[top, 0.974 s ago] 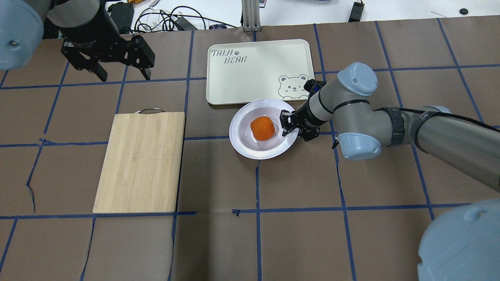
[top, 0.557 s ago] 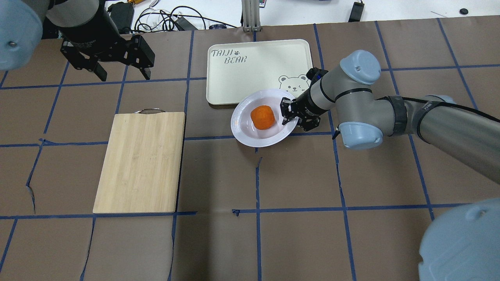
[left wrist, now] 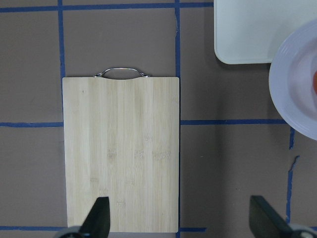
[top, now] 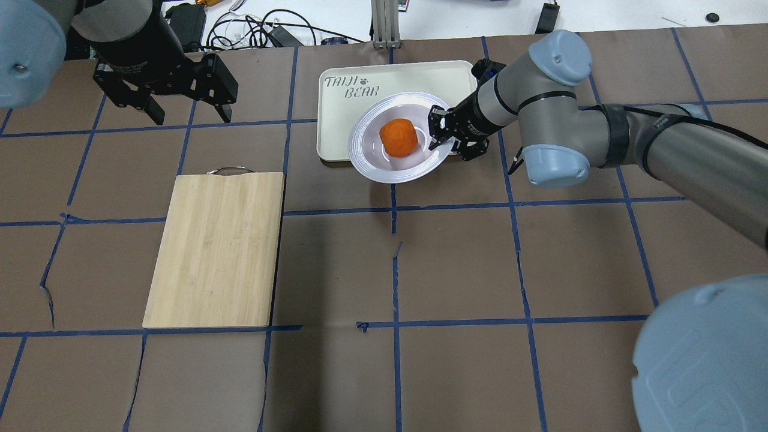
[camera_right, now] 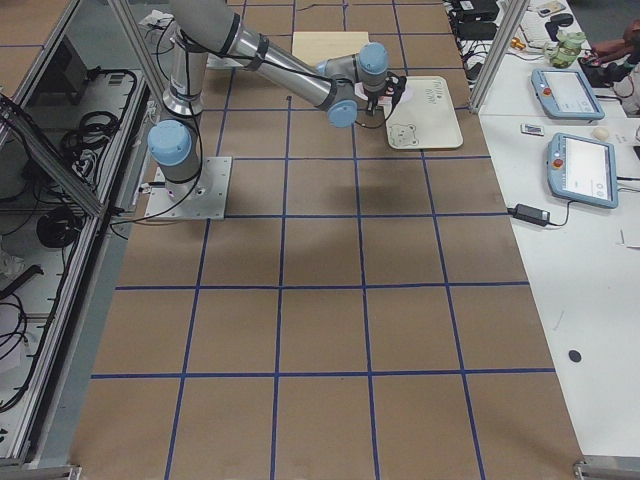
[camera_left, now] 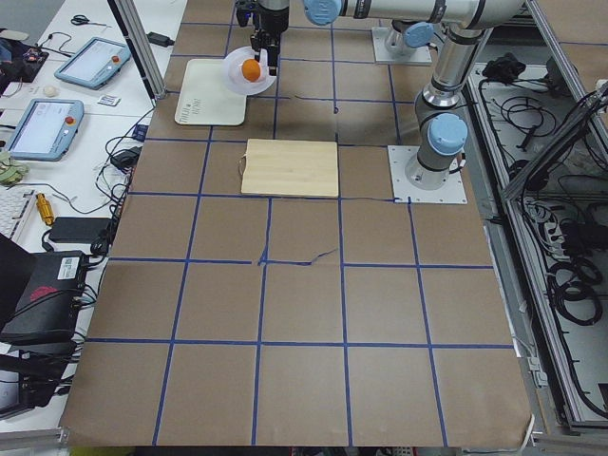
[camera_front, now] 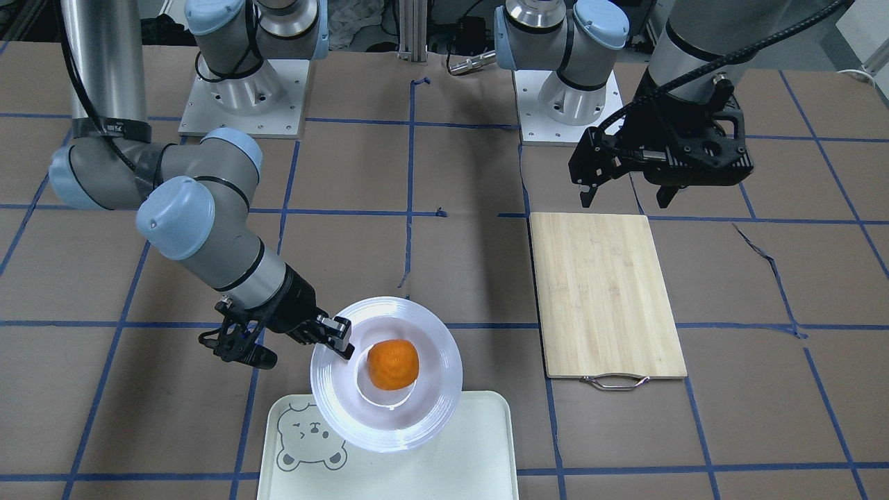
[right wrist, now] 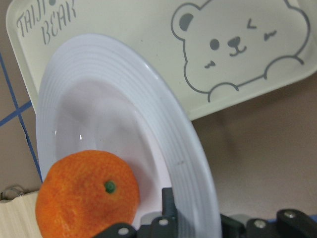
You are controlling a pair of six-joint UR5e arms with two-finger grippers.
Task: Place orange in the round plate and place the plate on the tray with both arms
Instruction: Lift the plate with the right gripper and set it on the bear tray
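Note:
The orange lies in the well of the round plate. My right gripper is shut on the plate's right rim and holds it lifted, partly over the middle of the tray's near edge. The plate hides the bear print in the overhead view. In the right wrist view the orange sits low in the plate above the tray. My left gripper hangs open and empty at the far left, above the cutting board.
A bamboo cutting board with a metal handle lies left of the plate, under my left gripper. Cables and a metal post sit beyond the table's far edge. Brown paper with blue tape lines covers the table.
My right gripper has carried the plate with the orange away from the robot, from the table up over the tray's near edge. The left arm has not moved.

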